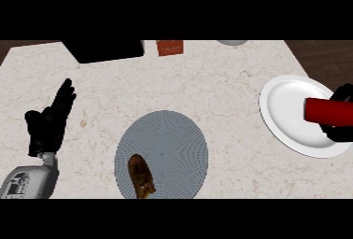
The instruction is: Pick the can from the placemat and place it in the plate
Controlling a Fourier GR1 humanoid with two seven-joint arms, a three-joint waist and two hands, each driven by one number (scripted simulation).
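Observation:
A red can (328, 111) lies on its side over the right part of the white plate (289, 109), held by my right hand (342, 95), whose black fingers curl round it at the view's right edge. The grey round placemat (165, 149) sits at the centre front with no can on it. A brown oblong food item (140, 176) lies on its lower left part. My left hand (50, 121) rests open at the left, fingers pointing up, well apart from the placemat.
A black box-like object (107, 50) stands at the back left. Beside it is a small red-brown box (170, 47), and a grey round thing (232, 42) shows at the back edge. Dark floor lies beyond the counter's right corner.

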